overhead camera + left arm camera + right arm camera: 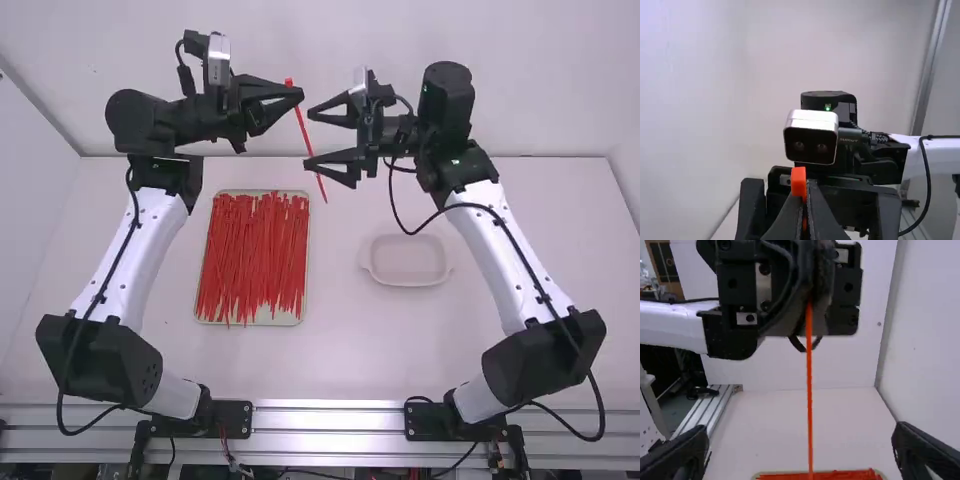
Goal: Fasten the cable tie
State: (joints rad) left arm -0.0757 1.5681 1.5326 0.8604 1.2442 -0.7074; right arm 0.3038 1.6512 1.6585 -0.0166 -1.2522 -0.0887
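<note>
red cable tie (307,140) in left claw (298,96)

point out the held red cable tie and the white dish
thin red plastic cable tie (306,140), high view, middle of its strap
shallow white plastic dish (407,262), high view, its bare floor

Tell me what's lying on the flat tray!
A heap of red cable ties lies on the tray. They cover nearly all its floor, so anything beneath them is hidden.
</note>
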